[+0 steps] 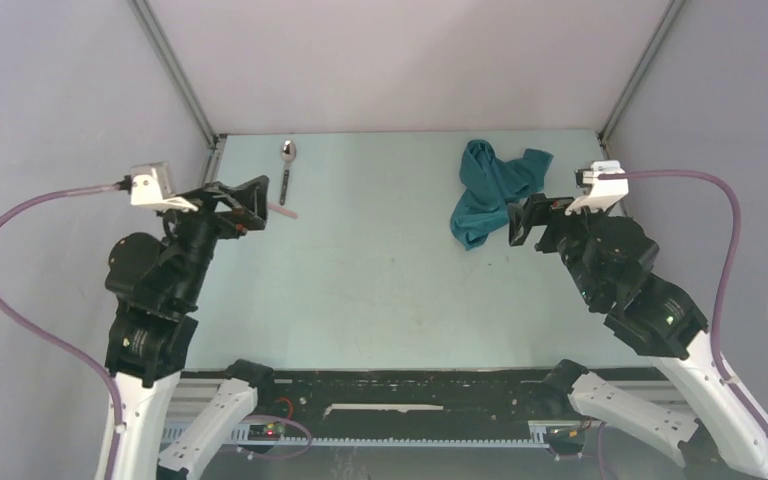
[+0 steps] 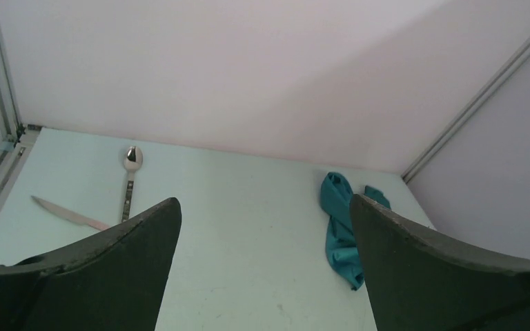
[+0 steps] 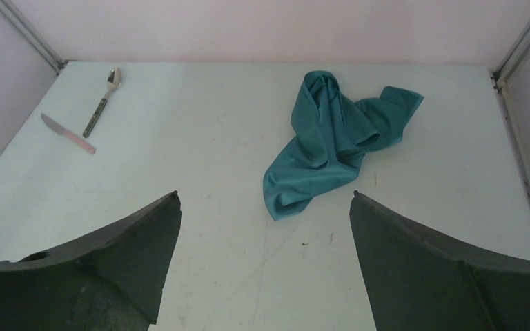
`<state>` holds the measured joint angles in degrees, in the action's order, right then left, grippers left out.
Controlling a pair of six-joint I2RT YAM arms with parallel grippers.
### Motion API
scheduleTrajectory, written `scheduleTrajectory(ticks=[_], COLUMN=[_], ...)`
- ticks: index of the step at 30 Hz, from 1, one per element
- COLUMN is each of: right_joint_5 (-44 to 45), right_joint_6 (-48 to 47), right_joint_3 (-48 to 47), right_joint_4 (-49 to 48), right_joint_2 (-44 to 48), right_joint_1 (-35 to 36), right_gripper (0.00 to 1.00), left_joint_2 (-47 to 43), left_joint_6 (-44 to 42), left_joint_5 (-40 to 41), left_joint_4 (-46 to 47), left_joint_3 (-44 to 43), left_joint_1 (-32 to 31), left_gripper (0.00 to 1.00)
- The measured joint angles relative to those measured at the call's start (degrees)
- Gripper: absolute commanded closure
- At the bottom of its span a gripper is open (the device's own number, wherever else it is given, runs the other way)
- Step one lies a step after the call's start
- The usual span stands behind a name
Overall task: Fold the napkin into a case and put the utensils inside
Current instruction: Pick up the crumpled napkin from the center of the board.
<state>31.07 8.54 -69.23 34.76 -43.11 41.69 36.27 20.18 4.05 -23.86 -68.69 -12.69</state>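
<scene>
Hovering above the counter, the left gripper and right gripper both stood spread wide, holding nothing. The napkin lay crumpled just ahead of the right gripper. The spoon and knife lay close together ahead of the left gripper, well apart from the napkin.

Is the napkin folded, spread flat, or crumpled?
Crumpled. The napkin lies bunched in loose ridges and overlapping layers, neither spread flat nor neatly folded.
</scene>
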Motion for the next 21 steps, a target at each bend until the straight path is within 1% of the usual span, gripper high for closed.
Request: scheduleTrajectory(ticks=[7,11,13,15,19,20,21], right_joint_5=[0.39,-0.04,-2.34,-5.2,-15.47,-18.58,-21.4], right_joint_6=[1.33,1.46,2.16,3.65,10.45,12.13,13.64], right_joint_3=[0.46,0.66,1.07,1.49,1.81,1.92,2.08], right_joint_4=[0.48,0.57,-0.13,-0.98,-4.85,-6.25,-7.74], right_joint_2=[-4.09,-7.13,-9.97,-12.87,-23.28,-26.34,-29.44], right_joint_1=[-0.04,-1.05,-4.22,-8.87,-22.91,-25.73,-28.02], right_gripper=[0.0,0.01,0.0,0.0,0.0,0.03,0.1], left_joint_2=[5.92,8.02,8.92,9.44,11.34,11.63,12.0], left_joint_6=[-4.17,-5.73,-5.95,-5.64,-2.56,-1.53,0.04], left_joint_5=[9.18,11.65,12.33,12.37,10.27,9.4,8.2], left_joint_4=[-3.26,-4.2,-4.81,-5.33,-4.44,-3.69,-2.64], left_joint_3=[-0.57,-0.79,-0.79,-0.79,0.87,1.99,3.67], left_joint_1=[-12.46,-14.34,-14.36,-14.36,-14.84,-15.3,-16.13], left_gripper=[0.0,0.0,0.0,0.0,0.0,0.0,0.0])
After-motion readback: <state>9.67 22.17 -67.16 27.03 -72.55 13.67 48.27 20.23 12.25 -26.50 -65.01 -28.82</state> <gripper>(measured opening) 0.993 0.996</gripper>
